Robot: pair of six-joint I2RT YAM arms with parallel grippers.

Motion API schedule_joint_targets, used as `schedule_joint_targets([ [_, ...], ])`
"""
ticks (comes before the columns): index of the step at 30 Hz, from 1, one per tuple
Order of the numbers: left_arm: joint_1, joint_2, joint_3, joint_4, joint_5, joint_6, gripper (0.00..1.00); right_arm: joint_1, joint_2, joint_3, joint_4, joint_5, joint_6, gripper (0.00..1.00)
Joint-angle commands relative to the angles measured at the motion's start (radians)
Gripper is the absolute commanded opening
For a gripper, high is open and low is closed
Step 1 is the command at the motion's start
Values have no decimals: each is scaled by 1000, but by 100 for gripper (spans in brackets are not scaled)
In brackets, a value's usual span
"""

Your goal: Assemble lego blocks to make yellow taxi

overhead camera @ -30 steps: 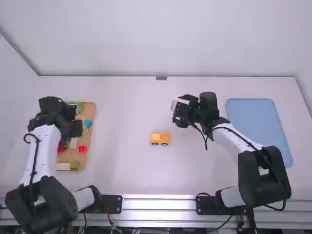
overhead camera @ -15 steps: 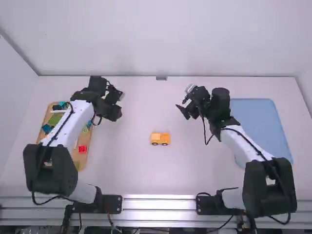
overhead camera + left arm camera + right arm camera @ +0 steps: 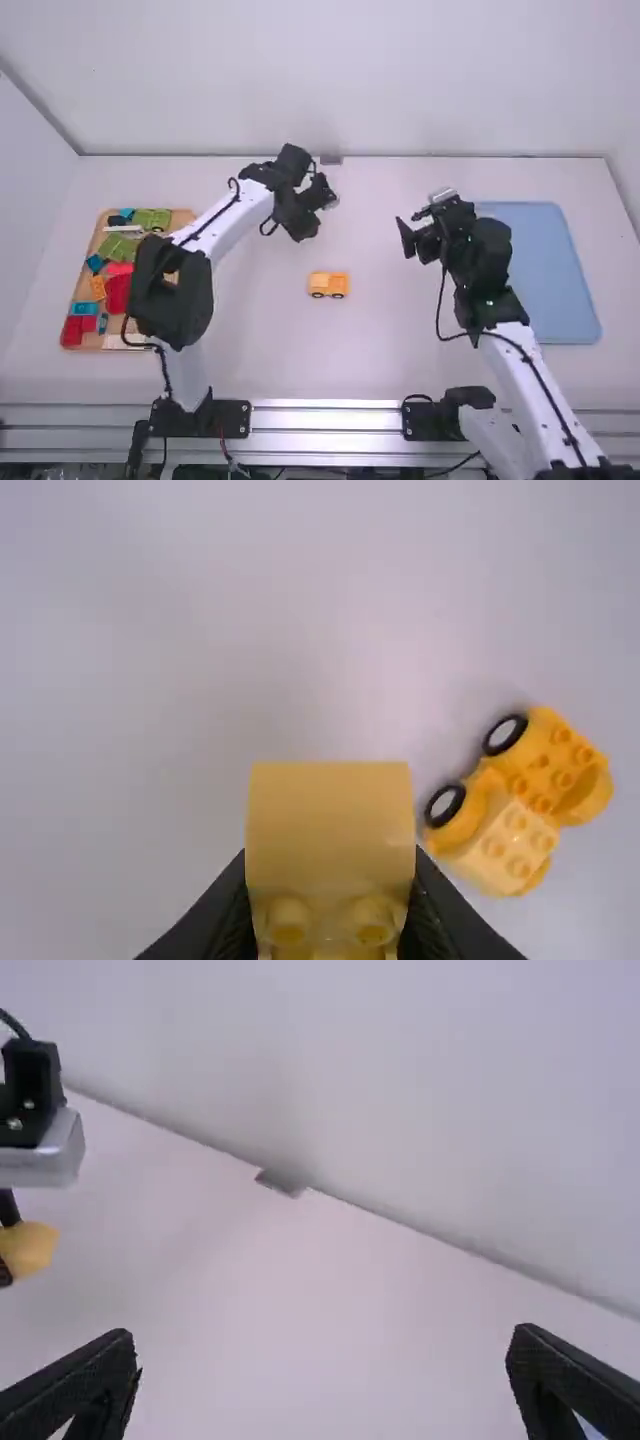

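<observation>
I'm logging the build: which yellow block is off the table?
The smooth-faced block, clamped between the left jaws; the yellow blocks of the wheeled car rest on the table.

- And there it is, the yellow block (image 3: 330,825): smooth plastic, a soft sheen over its rounded face!
- Look at the yellow car (image 3: 329,285), moulded plastic too, smooth between its studs, with matt black tyres (image 3: 505,735).
- Over to the board (image 3: 183,218), wood by its look, tan and matt.
- The blue mat (image 3: 525,270) reads as smooth and matt, lying on a smooth, matt white surface (image 3: 380,350).
- Down front, the rail (image 3: 325,415) gleams, bare silvery metal!
- White arm links (image 3: 222,215), smooth; black joint housings (image 3: 175,300), matt.
</observation>
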Motion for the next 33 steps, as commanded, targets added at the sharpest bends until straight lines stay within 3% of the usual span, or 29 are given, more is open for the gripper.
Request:
schedule_joint_targets([
  [1, -56, 39, 41, -10, 17, 74, 18, 3, -86, -61, 1, 100, 86, 98],
  [8, -200, 98, 53, 37, 15, 139, 16, 2, -314, -194, -1, 224, 190, 98],
  [16, -320, 171, 54, 72, -55, 139, 10, 0, -477, -279, -3, 230, 180, 98],
  [29, -360, 272, 60, 80, -55, 164, 13, 0, -448, -292, 14, 256, 178, 98],
  [30, -360, 273, 60, 79, -55, 169, 15, 0, -445, -293, 21, 256, 178, 98],
  [32, -360, 278, 58, 88, -49, 177, 30, 0, -426, -293, 42, 256, 178, 98],
  [33, -360, 278, 57, 92, -50, 177, 31, 0, -422, -293, 47, 256, 178, 98],
])
